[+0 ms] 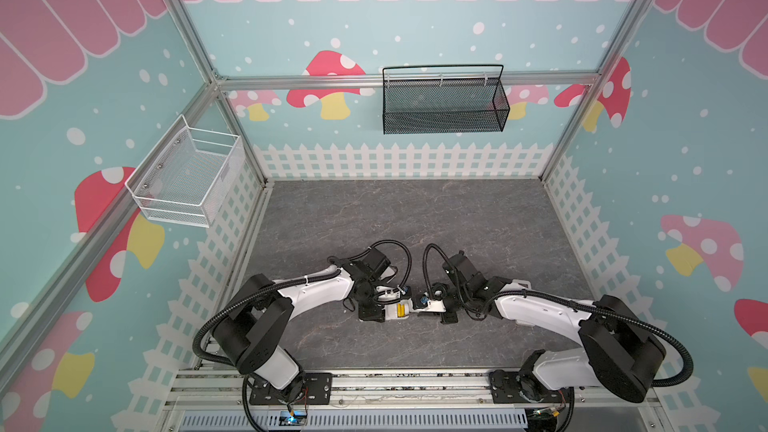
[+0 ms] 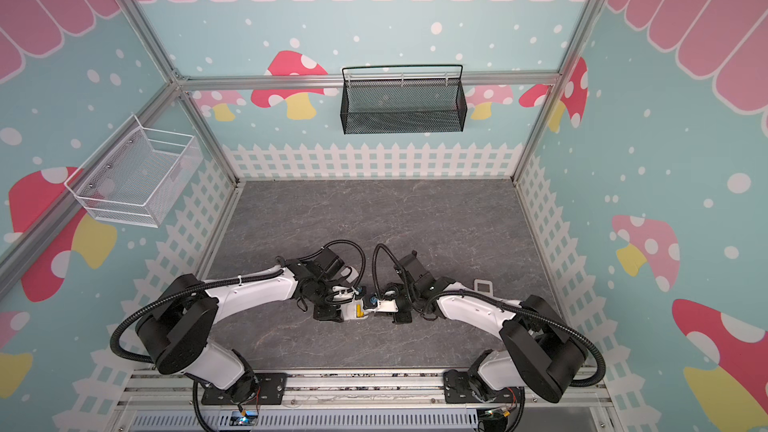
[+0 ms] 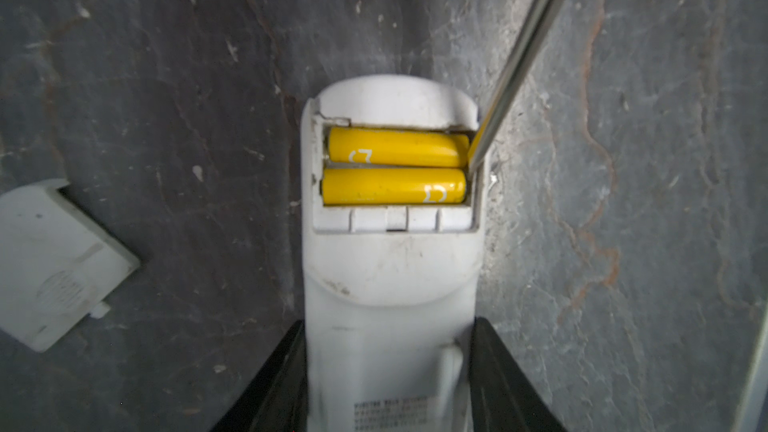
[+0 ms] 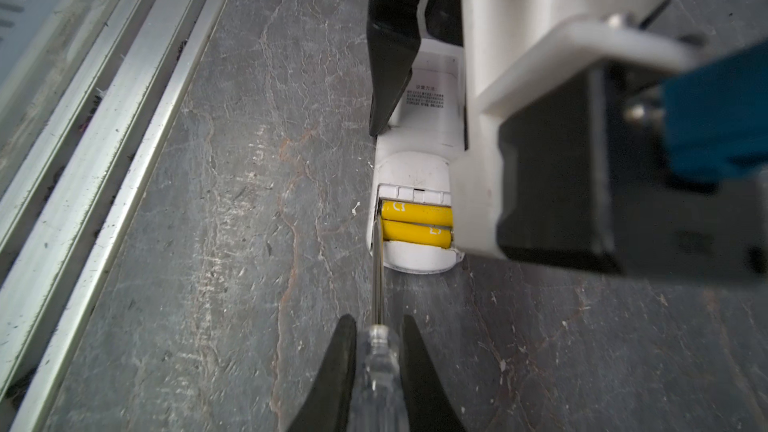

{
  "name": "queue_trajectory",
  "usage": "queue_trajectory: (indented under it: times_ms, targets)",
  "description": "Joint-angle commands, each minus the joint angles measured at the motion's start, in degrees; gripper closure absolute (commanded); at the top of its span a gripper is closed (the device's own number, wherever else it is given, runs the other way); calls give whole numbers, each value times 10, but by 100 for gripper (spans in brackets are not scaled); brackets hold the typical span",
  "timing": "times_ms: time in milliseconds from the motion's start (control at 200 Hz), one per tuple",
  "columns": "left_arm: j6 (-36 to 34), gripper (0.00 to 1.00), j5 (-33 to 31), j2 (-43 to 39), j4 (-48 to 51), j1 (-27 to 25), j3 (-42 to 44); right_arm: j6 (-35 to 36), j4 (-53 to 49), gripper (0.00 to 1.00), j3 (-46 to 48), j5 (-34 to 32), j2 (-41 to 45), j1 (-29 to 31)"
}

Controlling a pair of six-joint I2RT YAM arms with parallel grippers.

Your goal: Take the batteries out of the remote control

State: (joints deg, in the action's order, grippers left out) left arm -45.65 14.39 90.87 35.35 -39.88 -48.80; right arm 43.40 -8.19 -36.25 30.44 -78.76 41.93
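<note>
The white remote control (image 3: 395, 284) lies on the grey tabletop with its battery bay uncovered. Two yellow batteries (image 3: 397, 149) (image 3: 392, 191) sit side by side in the bay, also seen in the right wrist view (image 4: 415, 214) and in both top views (image 1: 401, 310) (image 2: 358, 310). My left gripper (image 3: 388, 351) is shut on the remote's body. My right gripper (image 4: 378, 326) is shut on a clear-handled screwdriver (image 4: 380, 367). Its metal shaft (image 3: 523, 47) reaches into the bay's end, beside the battery ends.
The loose white battery cover (image 3: 54, 259) lies on the table behind the left gripper. A white wire basket (image 1: 187, 176) hangs on the left wall, a black mesh basket (image 1: 444, 101) on the back wall. Aluminium rails (image 4: 104, 130) run along the front edge.
</note>
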Motion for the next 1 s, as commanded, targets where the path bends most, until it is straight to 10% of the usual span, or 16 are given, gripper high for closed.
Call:
queue_trajectory:
  times_ms: [0,996]
  targets:
    - [-15,94,17,6,30,-1,5,45,-49,100,3,-70,-7,11]
    - [113,100,-2,3,-6,-6,6,137,210,100,129,-337,109,77]
